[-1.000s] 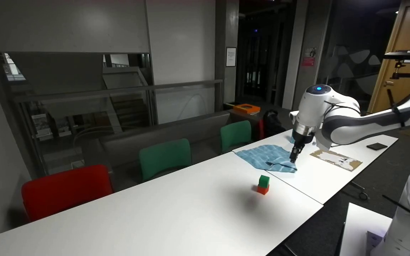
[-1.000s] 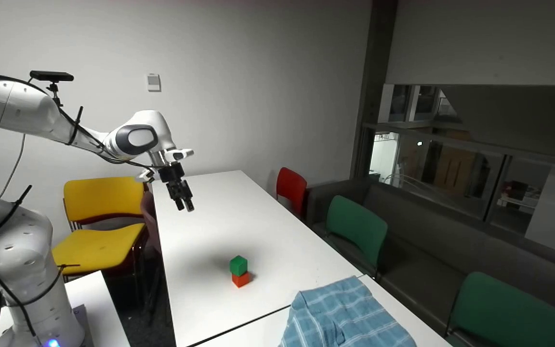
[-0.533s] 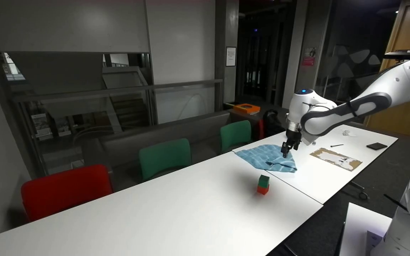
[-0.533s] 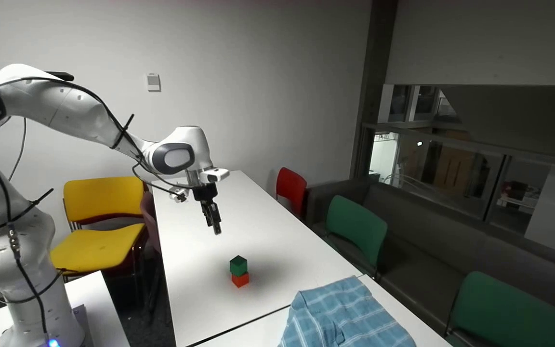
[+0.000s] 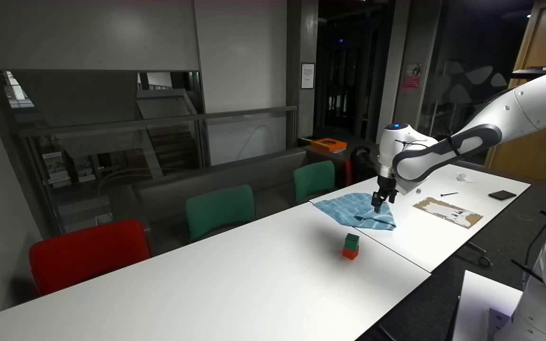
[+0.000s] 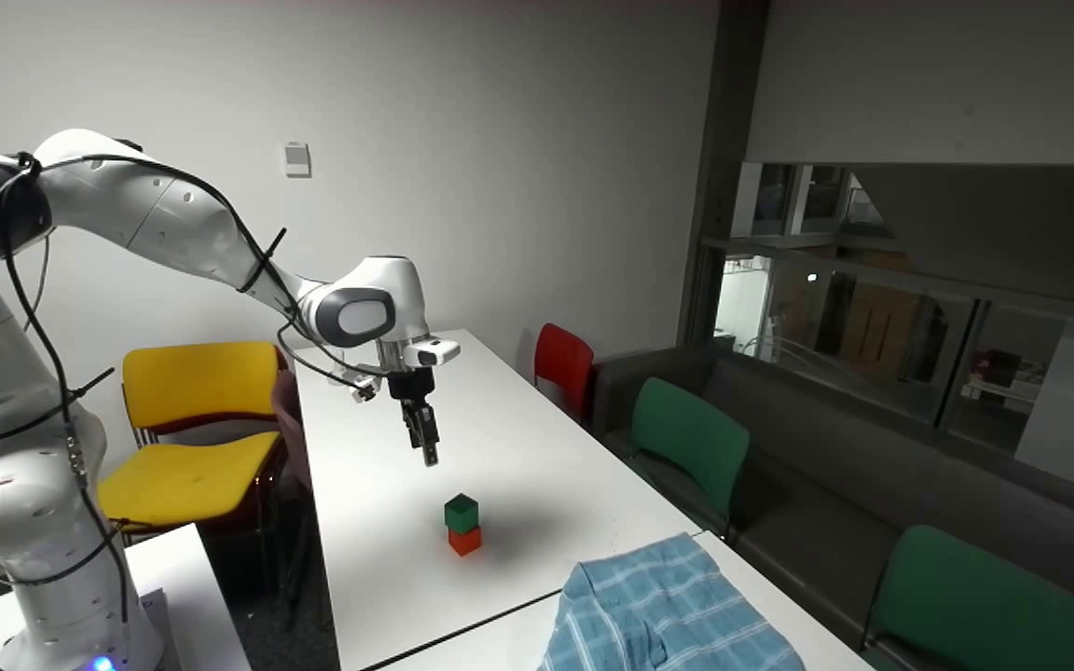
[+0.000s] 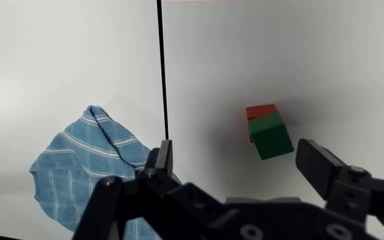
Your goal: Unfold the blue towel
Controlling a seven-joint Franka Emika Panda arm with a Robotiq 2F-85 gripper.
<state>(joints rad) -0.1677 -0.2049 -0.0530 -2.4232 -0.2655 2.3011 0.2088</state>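
Note:
The blue towel (image 7: 78, 146) lies rumpled on the table with white stripes and a folded-over corner. It shows in both exterior views, as the towel (image 5: 349, 209) and the towel (image 6: 667, 606), where its near part is cut off by the frame. My gripper (image 7: 235, 146) hangs in the air above the table, open, nothing between its fingers. The towel is off to the left of it in the wrist view, partly hidden behind the left finger. In an exterior view the gripper (image 5: 376, 204) overlaps the towel, but it is apart from it.
A green block (image 7: 272, 140) sits on a red block (image 7: 261, 110), below the jaws near the right finger. A dark seam (image 7: 163, 73) divides the tables. Cardboard (image 5: 448, 211) and a black flat object (image 5: 502, 194) lie farther along. Green chairs (image 6: 691, 443) line one side.
My gripper has swung over, moving rightward and lower in one exterior picture and a little left in its counterpart, slowing lately. Towel and blocks have stayed put. The jaws remain open.

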